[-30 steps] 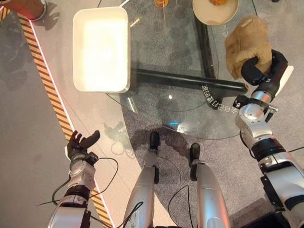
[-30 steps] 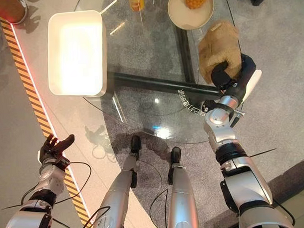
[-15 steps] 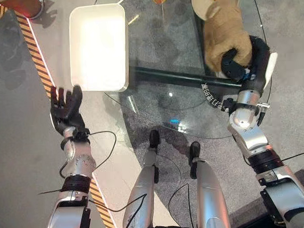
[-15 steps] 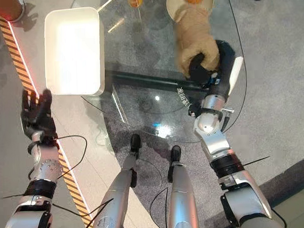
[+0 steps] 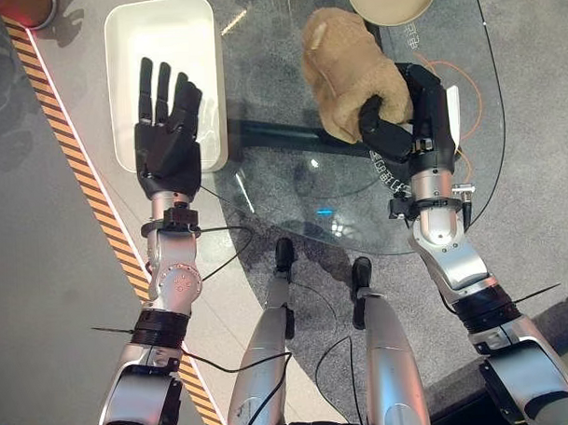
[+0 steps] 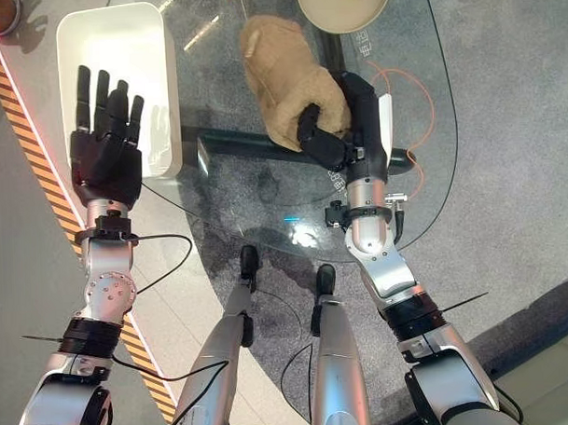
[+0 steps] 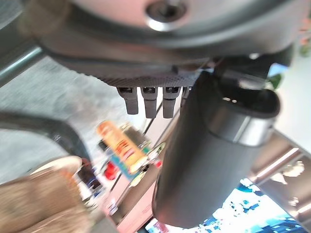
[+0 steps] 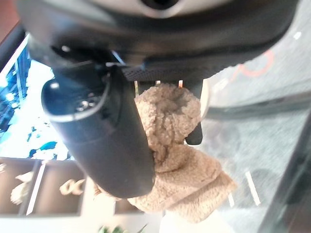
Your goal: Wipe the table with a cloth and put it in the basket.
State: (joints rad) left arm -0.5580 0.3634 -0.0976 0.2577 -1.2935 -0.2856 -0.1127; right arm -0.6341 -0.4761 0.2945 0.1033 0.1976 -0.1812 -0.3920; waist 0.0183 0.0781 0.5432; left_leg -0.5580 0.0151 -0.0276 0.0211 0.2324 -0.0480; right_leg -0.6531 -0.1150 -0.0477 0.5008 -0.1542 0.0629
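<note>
Fleecy cloth (image 5: 349, 70) (glossy glass table (image 5: 280, 87))

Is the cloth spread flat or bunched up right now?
Bunched. The tan cloth is a crumpled lump clutched in the right hand above the glass table.

Exhibition-style floor: hazard-striped tape (image 5: 97, 214) beside a glass table (image 5: 292, 166).

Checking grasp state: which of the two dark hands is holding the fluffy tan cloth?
The right hand, curled round the fluffy tan cloth over the glass table; the left hand is open with straight fingers, holding nothing.
</note>
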